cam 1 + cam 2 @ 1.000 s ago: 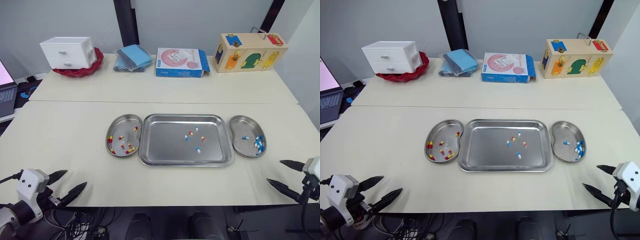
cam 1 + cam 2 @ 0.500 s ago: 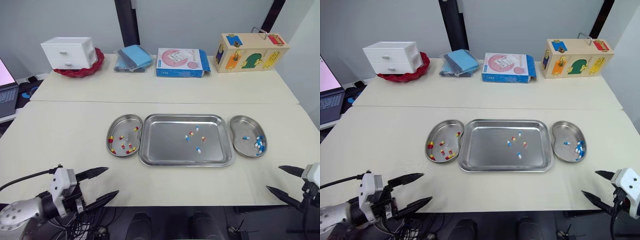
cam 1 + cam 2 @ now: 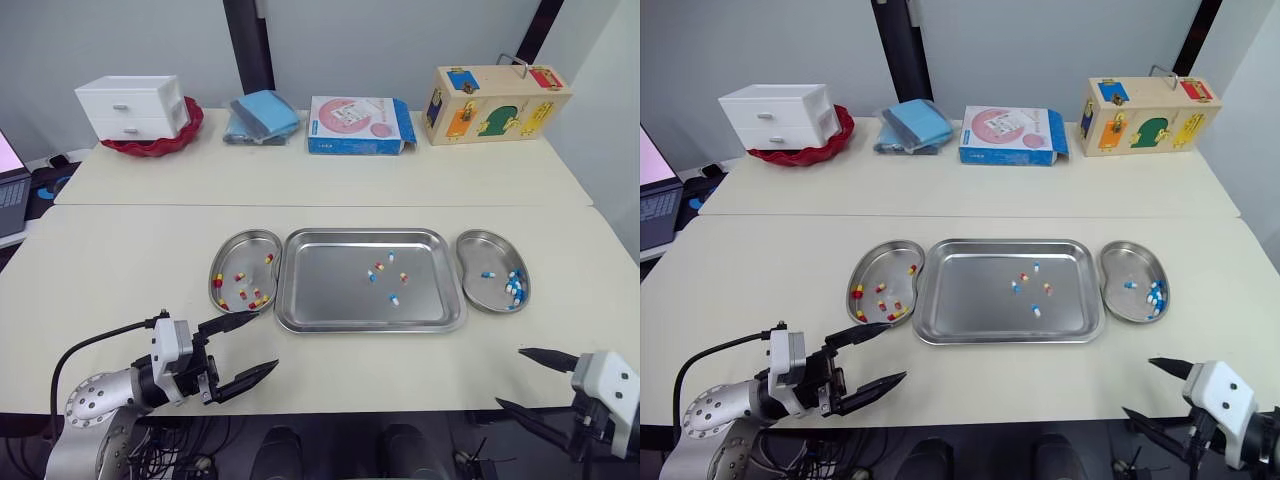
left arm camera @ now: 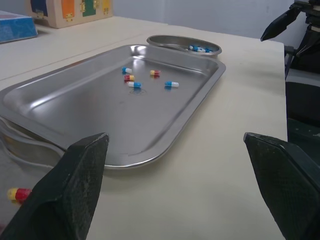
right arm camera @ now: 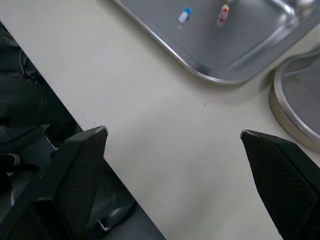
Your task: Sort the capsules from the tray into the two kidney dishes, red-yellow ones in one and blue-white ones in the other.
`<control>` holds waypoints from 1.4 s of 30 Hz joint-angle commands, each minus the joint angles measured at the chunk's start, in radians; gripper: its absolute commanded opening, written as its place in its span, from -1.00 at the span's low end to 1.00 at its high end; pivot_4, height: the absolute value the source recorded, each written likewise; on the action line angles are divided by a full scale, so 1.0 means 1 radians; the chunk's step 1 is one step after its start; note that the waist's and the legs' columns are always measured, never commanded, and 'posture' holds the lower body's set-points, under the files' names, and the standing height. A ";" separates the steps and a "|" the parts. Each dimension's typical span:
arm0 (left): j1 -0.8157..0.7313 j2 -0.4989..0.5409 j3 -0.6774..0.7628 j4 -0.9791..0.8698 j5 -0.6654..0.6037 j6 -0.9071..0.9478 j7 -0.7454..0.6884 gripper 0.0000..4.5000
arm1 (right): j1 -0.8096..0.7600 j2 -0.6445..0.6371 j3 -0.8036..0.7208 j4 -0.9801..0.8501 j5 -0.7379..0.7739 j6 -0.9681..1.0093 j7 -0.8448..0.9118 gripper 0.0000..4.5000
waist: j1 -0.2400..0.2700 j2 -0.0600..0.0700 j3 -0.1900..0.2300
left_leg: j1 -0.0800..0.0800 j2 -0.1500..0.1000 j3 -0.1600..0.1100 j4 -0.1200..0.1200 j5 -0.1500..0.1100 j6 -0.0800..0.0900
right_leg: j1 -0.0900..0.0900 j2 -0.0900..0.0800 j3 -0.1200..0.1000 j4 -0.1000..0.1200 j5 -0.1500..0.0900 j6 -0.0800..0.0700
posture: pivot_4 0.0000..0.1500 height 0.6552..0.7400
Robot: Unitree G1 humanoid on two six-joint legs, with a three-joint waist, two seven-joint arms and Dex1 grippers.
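Pincer on left now nearer tray

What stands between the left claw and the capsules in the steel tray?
Nothing visible. Only bare cream tabletop and the rectangular steel tray's low rim separate the open left claw from the red-yellow and blue-white capsules.

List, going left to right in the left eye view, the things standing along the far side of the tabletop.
white drawer unit → folded blue cloths → blue and pink box → wooden latch box
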 commanded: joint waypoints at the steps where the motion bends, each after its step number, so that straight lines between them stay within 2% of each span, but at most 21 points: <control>1: -0.010 0.002 -0.016 -0.005 0.000 -0.025 -0.004 0.98 | -0.136 -0.013 0.114 -0.099 0.024 0.138 -0.125 1.00 | -0.001 0.000 0.000 | 0.000 0.000 0.000 0.000 0.000 0.000 | 0.000 0.000 0.000 0.000 0.000 0.000 | 1.00 0.24; 4: -0.014 -0.003 -0.034 -0.010 0.006 -0.037 0.004 0.98 | -0.307 -0.002 0.274 -0.086 -0.030 0.207 -0.208 1.00 | -0.001 0.000 0.000 | 0.000 0.000 0.000 0.000 0.000 0.000 | 0.000 0.000 0.000 0.000 0.000 0.000 | 1.00 0.24; 8: -0.018 -0.010 -0.054 -0.020 0.007 -0.040 0.022 1.00 | -0.510 0.034 0.436 -0.024 -0.086 0.285 -0.292 0.60 | 0.003 -0.001 0.000 | -0.002 -0.001 -0.001 0.000 0.000 0.000 | -0.001 0.000 -0.001 -0.001 0.000 0.000 | 1.00 0.24; 14: -0.019 -0.013 -0.068 -0.027 0.010 -0.048 0.040 1.00 | -0.732 0.109 0.609 0.066 -0.147 0.386 -0.370 0.60 | 0.000 0.000 0.001 | -0.002 0.000 -0.001 0.000 0.000 0.000 | -0.001 0.000 -0.001 0.000 0.000 0.000 | 1.00 0.24; 21: -0.003 -0.034 -0.089 -0.038 0.027 -0.076 0.070 1.00 | -0.979 0.263 0.753 0.264 -0.208 0.541 -0.461 0.60 | -0.002 0.001 0.001 | -0.002 0.000 -0.001 -0.001 0.000 0.000 | -0.003 0.000 -0.001 0.000 0.000 0.000 | 1.00 0.24; 28: -0.003 -0.038 -0.104 -0.050 0.030 -0.079 0.101 1.00 | -1.071 0.347 0.792 0.389 -0.241 0.565 -0.485 0.60 | 0.000 0.001 0.001 | -0.015 0.000 -0.002 0.000 0.000 0.000 | -0.016 0.000 -0.001 0.003 0.001 0.000 | 1.00 0.24; 40: -0.014 -0.034 -0.131 -0.063 0.037 -0.070 0.136 1.00 | -1.084 0.368 0.832 0.474 -0.277 0.572 -0.468 0.60 | -0.002 0.001 0.002 | -0.015 0.000 -0.002 0.000 0.000 0.000 | -0.016 0.000 -0.001 0.003 0.001 0.000 | 1.00 0.24; 41: -0.014 -0.032 -0.132 -0.063 0.036 -0.069 0.136 1.00 | -1.084 0.366 0.836 0.478 -0.283 0.570 -0.468 0.44 | -0.002 0.002 0.002 | -0.015 0.000 -0.002 0.000 0.000 0.000 | -0.016 0.000 -0.001 0.003 0.001 0.000 | 1.00 0.24; 42: -0.014 -0.030 -0.133 -0.063 0.034 -0.069 0.136 1.00 | -1.085 0.363 0.842 0.482 -0.292 0.566 -0.469 0.36 | -0.002 0.001 0.002 | -0.015 0.000 -0.002 0.000 0.000 0.000 | -0.016 0.000 -0.001 0.003 0.001 0.000 | 1.00 0.24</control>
